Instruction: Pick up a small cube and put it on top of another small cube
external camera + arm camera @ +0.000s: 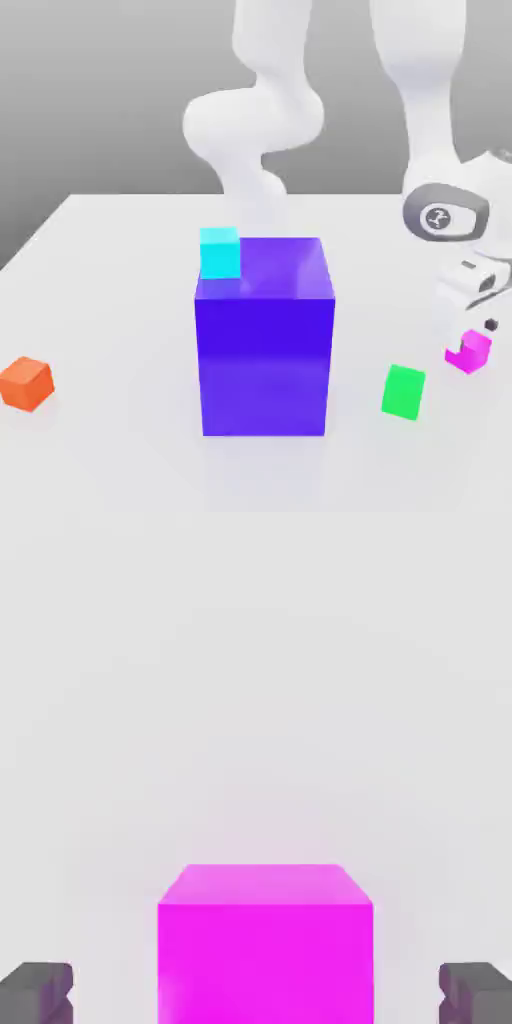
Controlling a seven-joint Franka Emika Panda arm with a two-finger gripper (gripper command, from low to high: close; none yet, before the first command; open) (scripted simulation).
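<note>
Magenta cube: the small cube [468, 353] sits on the white table [110, 300] at the exterior view's right, well apart from the big blue block [264, 340].
Claw: the gripper [477, 322] hangs right over the magenta cube; in the hand view its fingers [40, 992] stand spread on either side of the cube [265, 947], with a gap on each side, so it is open and holds nothing.
Contact: none to be seen between the finger pads and the cube faces.
Other cubes: a green cube [403, 391] lies near the magenta one, toward the block; an orange cube [26, 383] lies far off at the exterior view's left; a cyan cube [220, 252] shows at the block's upper back corner, and whether it rests on the block or behind it I cannot tell.
Done: the approach looks finished, with the cube centred between the fingers.
Left: closing on the cube, lifting it, carrying it to another small cube and setting it on top. Nothing is stacked by the arm yet.
Likely target: the green cube is nearest, though that is a guess.
</note>
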